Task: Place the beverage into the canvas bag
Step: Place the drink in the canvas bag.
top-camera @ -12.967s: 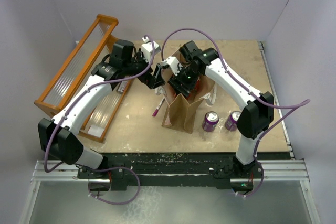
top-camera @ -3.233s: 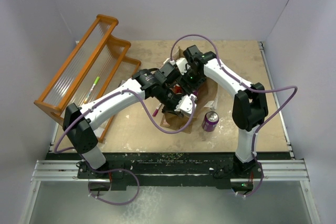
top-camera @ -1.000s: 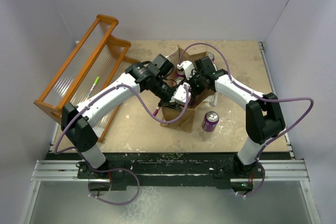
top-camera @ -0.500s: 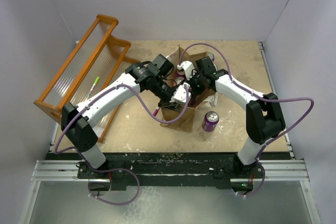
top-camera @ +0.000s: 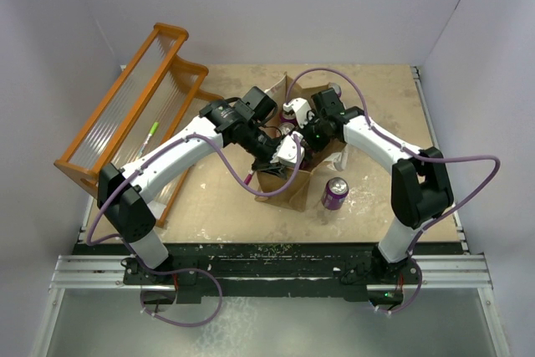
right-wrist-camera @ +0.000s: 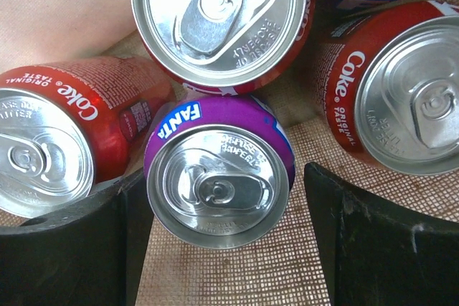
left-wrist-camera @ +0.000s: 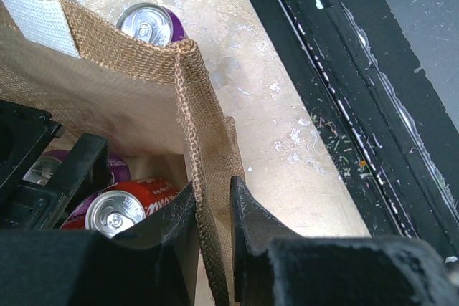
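The step in hand looks like the release of a can inside the canvas bag [left-wrist-camera: 129, 98]. The right jaws are reaching down into the bag, standing open on either side of an upright purple Fanta can [right-wrist-camera: 217, 177]. There is a clear gap on one side, so they are bracketing it rather than gripping it. That can is sitting on the bag's floor among the Coke cans [right-wrist-camera: 50, 145], which are crowding close around it. The left jaws are pinching shut on the bag's woven corner seam near the rim, holding the mouth open.

Two more beverages are waiting outside — a second purple can [top-camera: 335, 193] is standing on the desk [top-camera: 217, 198] just beside the bag's near wall, and another can is behind the bag's back right corner.

The next move probably calls for the right jaws to lift straight up and out of the bag, opened wide enough not to drag the Fanta can or tip its neighbours — the packing is leaving little room. The left pinch is best left holding the seam while they go for a can on the desk.
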Motion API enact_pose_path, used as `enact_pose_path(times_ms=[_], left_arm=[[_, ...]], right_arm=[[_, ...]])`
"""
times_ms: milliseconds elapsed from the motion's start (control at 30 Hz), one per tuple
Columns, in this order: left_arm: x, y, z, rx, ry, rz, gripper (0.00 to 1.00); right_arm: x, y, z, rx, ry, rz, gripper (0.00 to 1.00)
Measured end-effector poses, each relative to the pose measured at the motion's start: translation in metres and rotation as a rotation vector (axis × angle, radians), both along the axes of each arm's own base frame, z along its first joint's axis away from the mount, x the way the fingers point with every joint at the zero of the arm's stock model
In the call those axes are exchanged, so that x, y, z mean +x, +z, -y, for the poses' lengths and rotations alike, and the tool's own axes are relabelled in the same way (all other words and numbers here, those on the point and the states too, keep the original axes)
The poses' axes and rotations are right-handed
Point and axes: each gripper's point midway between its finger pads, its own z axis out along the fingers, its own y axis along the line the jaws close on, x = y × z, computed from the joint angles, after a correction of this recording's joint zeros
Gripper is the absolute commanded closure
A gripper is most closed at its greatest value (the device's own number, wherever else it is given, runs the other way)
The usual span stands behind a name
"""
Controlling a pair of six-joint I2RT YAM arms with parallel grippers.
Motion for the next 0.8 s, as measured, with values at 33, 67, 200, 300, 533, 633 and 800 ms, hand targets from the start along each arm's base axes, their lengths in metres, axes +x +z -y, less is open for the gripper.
enact_pose_path(times_ms=[33, 67, 200, 300, 533, 633, 800], left_arm=[[0.0, 0.0, 0.0, 0.0, 0.0, 0.001, 0.76], [0.0, 0.0, 0.0, 0.0, 0.0, 0.001, 0.76], [0.001, 0.0, 0.0, 0.002, 0.002, 0.003, 0.76], [0.001, -0.001, -0.001, 0.005, 0.004, 0.006, 0.76], [0.003, -0.002, -0.001, 0.01, 0.008, 0.012, 0.74], [0.003, -0.002, -0.001, 0.012, 0.01, 0.014, 0.74], [0.004, -0.001, -0.001, 0.009, 0.016, 0.019, 0.72]], right_arm=[[-0.001, 0.0, 0.0, -0.001, 0.0, -0.003, 0.14], [-0.001, 0.001, 0.0, -0.002, 0.001, -0.007, 0.13], [0.0, 0.011, -0.002, 0.009, 0.004, -0.008, 0.11], [0.008, 0.028, -0.006, 0.031, 0.008, 0.014, 0.11], [0.025, 0.081, -0.017, 0.089, 0.02, 0.091, 0.13], [0.026, 0.103, -0.016, 0.105, 0.018, 0.121, 0.13], [0.012, 0.163, -0.001, 0.15, -0.001, 0.213, 0.15]])
